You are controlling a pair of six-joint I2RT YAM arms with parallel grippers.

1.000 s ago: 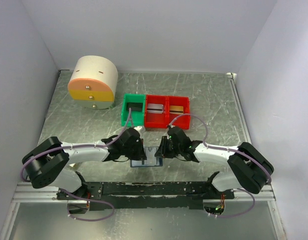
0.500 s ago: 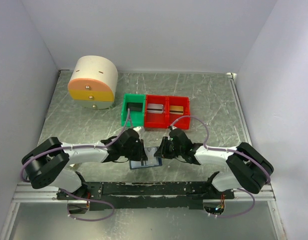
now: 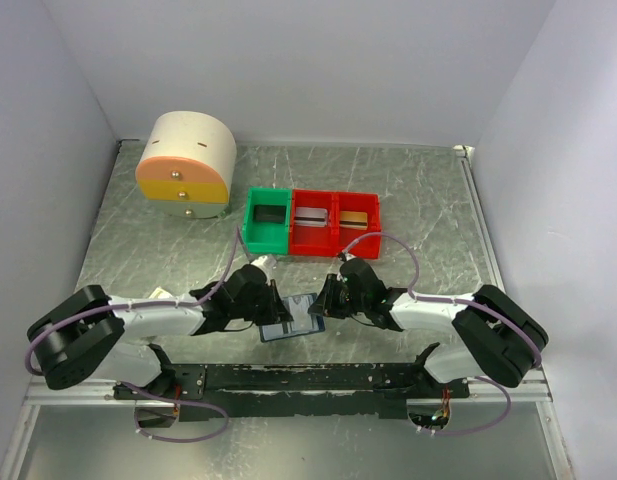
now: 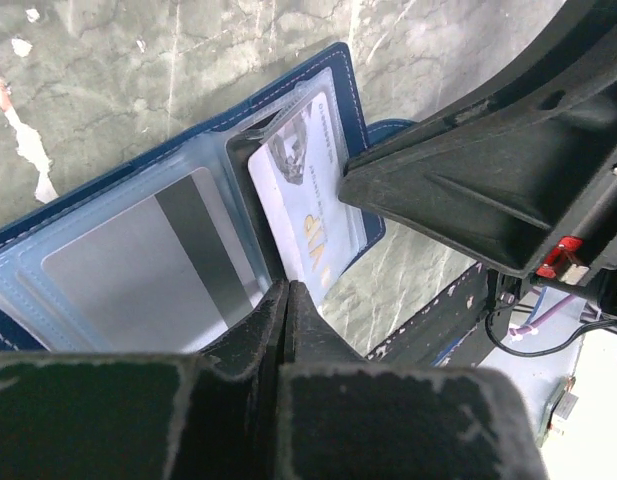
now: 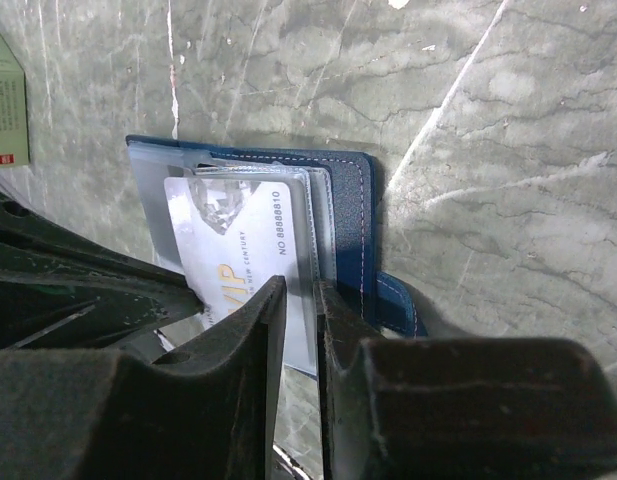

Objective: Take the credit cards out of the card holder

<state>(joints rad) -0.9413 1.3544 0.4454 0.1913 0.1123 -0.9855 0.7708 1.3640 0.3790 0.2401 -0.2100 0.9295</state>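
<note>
The navy card holder (image 3: 291,329) lies open near the table's front edge. In the left wrist view its pale lining (image 4: 138,265) holds a grey card with a dark stripe (image 4: 193,250) on the left and a pale grey VIP card (image 4: 310,205) on the right. My left gripper (image 4: 285,290) is shut over the middle of the holder, at the VIP card's edge. My right gripper (image 5: 302,300) is part open around the edge of the VIP card (image 5: 233,240) beside the navy cover (image 5: 350,215) and the strap tab (image 5: 396,300). Both grippers meet over the holder, the left (image 3: 276,306) and the right (image 3: 323,300).
A cream box with a red label (image 5: 8,100) lies on the table by the left arm. A green bin (image 3: 266,240) and two red bins (image 3: 334,240) stand behind the holder, with flat grey and tan items in the red ones. A round drawer unit (image 3: 186,160) stands back left.
The left arm has turned a little, with its gripper almost in place. The card holder has shifted a little and turned with it. The right gripper stays at the holder's right edge.
</note>
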